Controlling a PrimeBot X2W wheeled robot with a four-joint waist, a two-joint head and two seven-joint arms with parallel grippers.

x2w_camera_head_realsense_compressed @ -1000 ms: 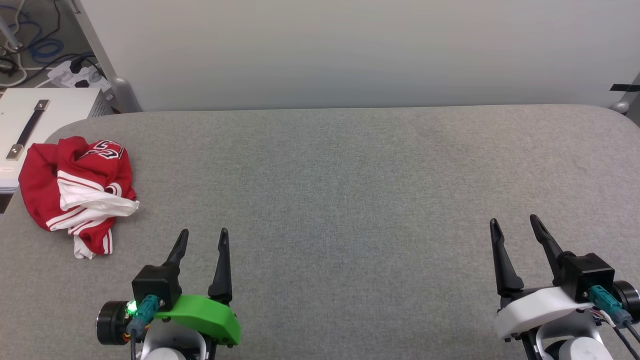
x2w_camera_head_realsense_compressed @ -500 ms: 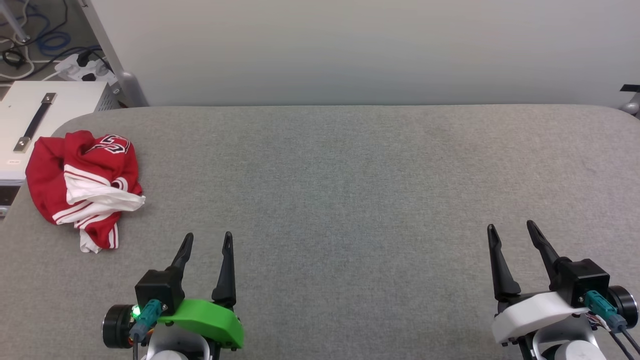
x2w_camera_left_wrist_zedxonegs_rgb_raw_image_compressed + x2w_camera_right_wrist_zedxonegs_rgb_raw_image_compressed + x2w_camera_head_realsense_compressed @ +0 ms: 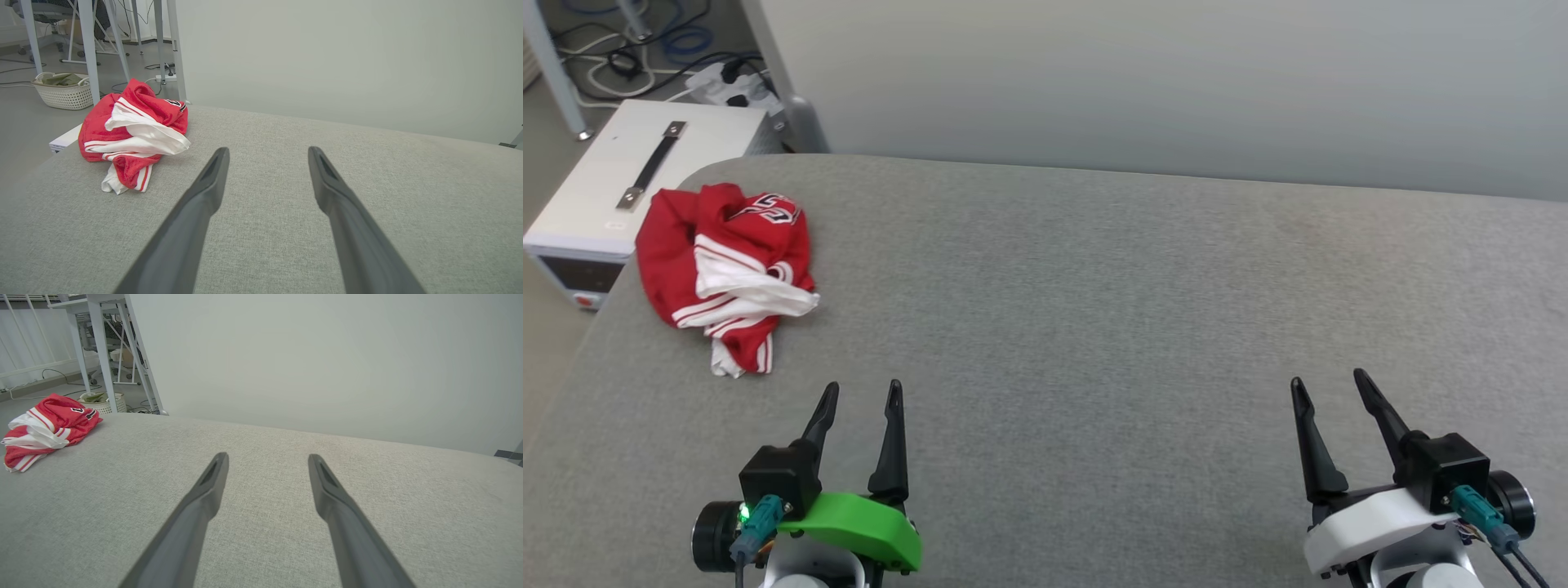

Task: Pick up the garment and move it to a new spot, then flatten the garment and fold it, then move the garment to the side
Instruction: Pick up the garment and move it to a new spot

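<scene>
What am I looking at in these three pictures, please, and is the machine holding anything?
It is a two-armed robot at a grey table. One picture comes from a camera on its head, looking down; the other two come from cameras on its wrists, looking along each arm's two dark fingers. The left end effector, on the green mount, and the right end effector, on the white one, are both open and hold nothing. A crumpled red and white jersey lies at the table's far left corner.

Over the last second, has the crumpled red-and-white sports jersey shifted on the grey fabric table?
No. The red-and-white jersey keeps its place beside the white metal box with the black handle at the table's corner; the camera turned, not the jersey.
</scene>
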